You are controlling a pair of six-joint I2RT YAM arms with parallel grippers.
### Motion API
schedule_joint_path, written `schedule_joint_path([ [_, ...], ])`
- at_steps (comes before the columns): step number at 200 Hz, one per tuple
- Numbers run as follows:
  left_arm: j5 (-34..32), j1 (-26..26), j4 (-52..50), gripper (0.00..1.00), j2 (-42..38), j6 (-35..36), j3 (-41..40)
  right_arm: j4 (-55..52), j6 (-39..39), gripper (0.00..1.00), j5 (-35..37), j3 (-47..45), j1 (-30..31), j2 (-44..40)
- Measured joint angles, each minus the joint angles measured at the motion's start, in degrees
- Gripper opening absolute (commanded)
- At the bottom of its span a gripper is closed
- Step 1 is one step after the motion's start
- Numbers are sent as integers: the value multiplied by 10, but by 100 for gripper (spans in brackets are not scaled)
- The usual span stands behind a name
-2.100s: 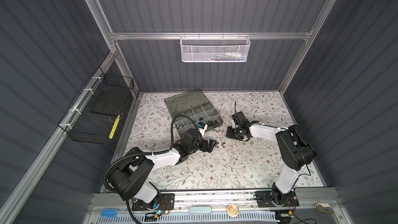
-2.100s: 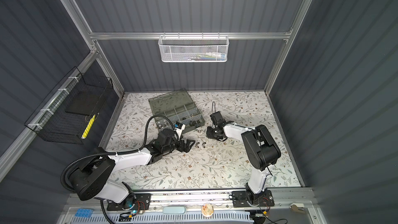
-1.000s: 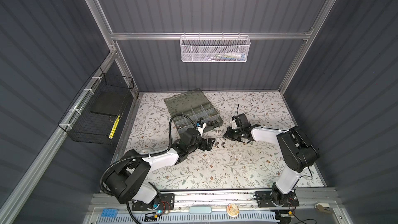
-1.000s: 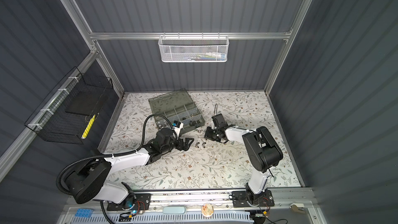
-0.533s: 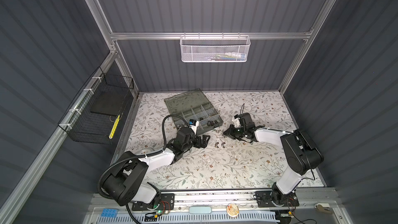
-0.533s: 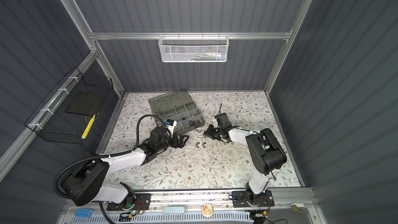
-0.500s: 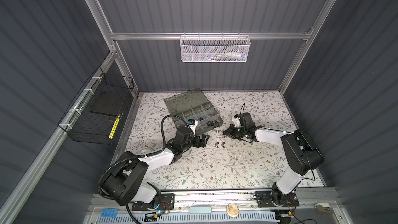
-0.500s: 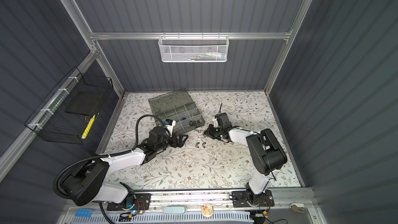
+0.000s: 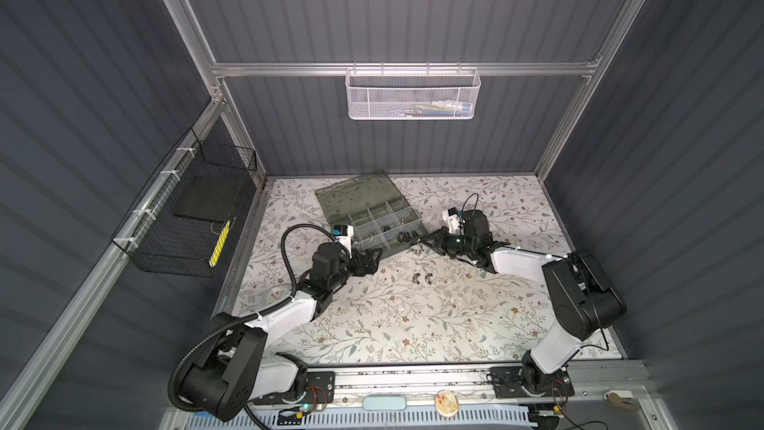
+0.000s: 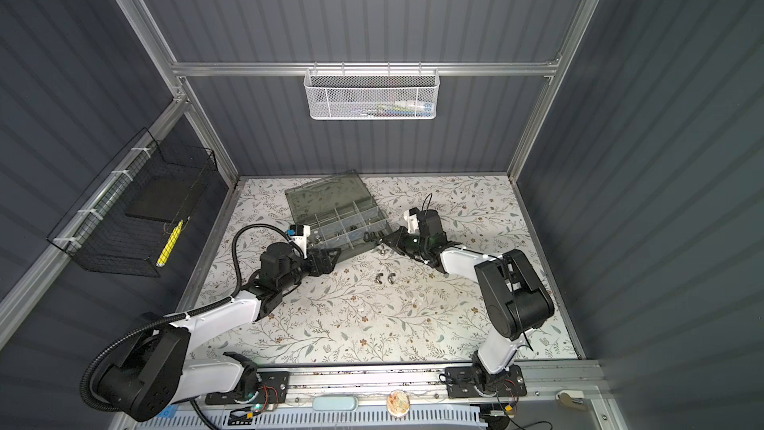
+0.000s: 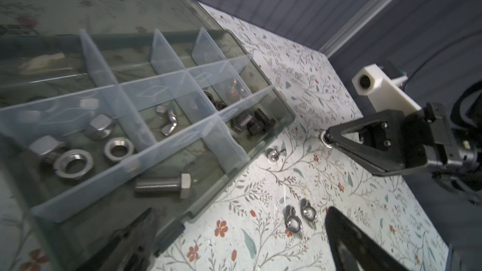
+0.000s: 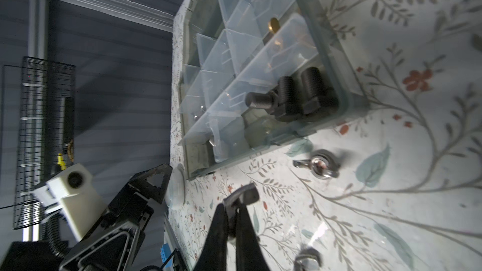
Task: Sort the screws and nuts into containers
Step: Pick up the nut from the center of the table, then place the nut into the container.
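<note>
1. The counter (image 9: 413,324) is a floral surface that carries all parts.
2. The organizer case (image 9: 378,212) lies at 11 o'clock from the counter centre. Its lid (image 9: 355,196) is swung open.
3. The left pincer (image 9: 374,261) sits at 10 o'clock, just beside the case's near edge. It is released, with the jaws spread wide.
4. The right pincer (image 9: 419,241) sits at 12 o'clock, near the case corner. It is clenched on a small silver nut (image 11: 324,139) at its tips.
5. The black screws (image 12: 294,100) lie in the corner compartment nearest the right pincer.
6. One silver screw (image 11: 164,185) lies in the near row.
7. The hex nuts (image 11: 74,164) share a middle-row compartment.
8. Two wing nuts (image 9: 416,279) lie side by side at the counter centre. A third wing nut (image 9: 419,250) lies just outside the case corner. A fourth wing nut (image 11: 167,123) lies inside the case.
</note>
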Motion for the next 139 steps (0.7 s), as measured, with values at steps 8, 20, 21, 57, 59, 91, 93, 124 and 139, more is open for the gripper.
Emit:
schedule_joint_path([
  [8,6,15,7,100,1,-9,-6,16,8,3,-6,0,0,0],
  [20,13,35,12,100,5,-23,-12,38,22,2,-13,6,0,5],
  [21,14,35,12,100,5,-23,-12,40,23,2,-13,7,0,6],
  [57,31,53,31,100,9,-48,-18,81,53,2,-24,60,8,50],
  [59,31,54,32,100,9,-49,-18,82,54,2,-25,65,9,53],
  [91,34,65,39,100,9,-61,-25,109,78,2,-32,130,28,107],
  [93,34,66,39,100,9,-61,-26,110,79,2,-32,134,29,110],
  [124,34,66,39,100,9,-65,-26,124,102,2,-36,195,46,161],
  [139,34,66,39,100,9,-66,-26,123,109,2,-37,226,54,183],
])
